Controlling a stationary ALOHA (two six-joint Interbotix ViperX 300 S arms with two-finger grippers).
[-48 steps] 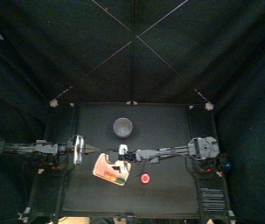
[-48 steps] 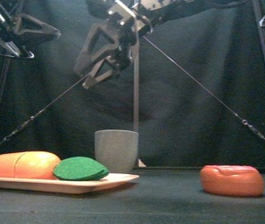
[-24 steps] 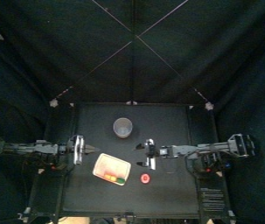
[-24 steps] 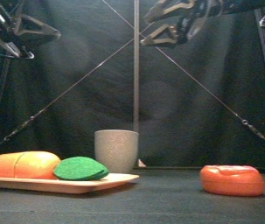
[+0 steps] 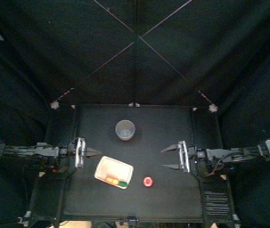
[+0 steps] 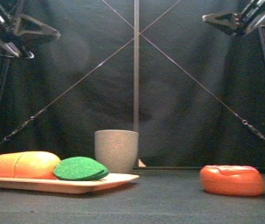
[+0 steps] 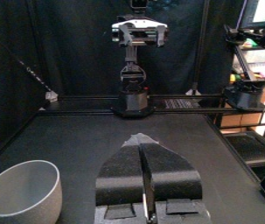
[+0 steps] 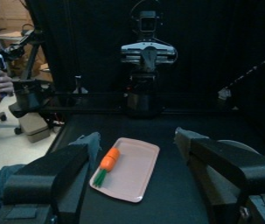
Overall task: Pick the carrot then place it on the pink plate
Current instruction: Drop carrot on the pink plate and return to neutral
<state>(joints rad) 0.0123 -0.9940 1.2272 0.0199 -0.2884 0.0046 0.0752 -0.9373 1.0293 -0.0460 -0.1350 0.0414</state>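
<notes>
Shows the right gripper (image 6: 222,19) held high, spread wide and empty; shows the left gripper (image 7: 144,171) directly across from it, pressed closed on nothing. Locates the carrot (image 6: 24,164) well below and ahead of the right gripper, lying on the pink plate (image 6: 117,181) with its green top attached. Suggests placement complete. On any descent toward the plate, risks nudging the smooth, rounded carrot over the shallow rim, or tipping the tall grey cup (image 6: 115,150) standing ahead of the right gripper, near the plate but apart from it. Depicts hard, matte toy pieces: carrot orange, blunt, seamed across the middle; plate flat, thin, round-cornered; carrot's green top low and domed; cup plain and cylindrical; a squat red-orange toy (image 6: 232,179) far below the right gripper, well apart from the plate.
</notes>
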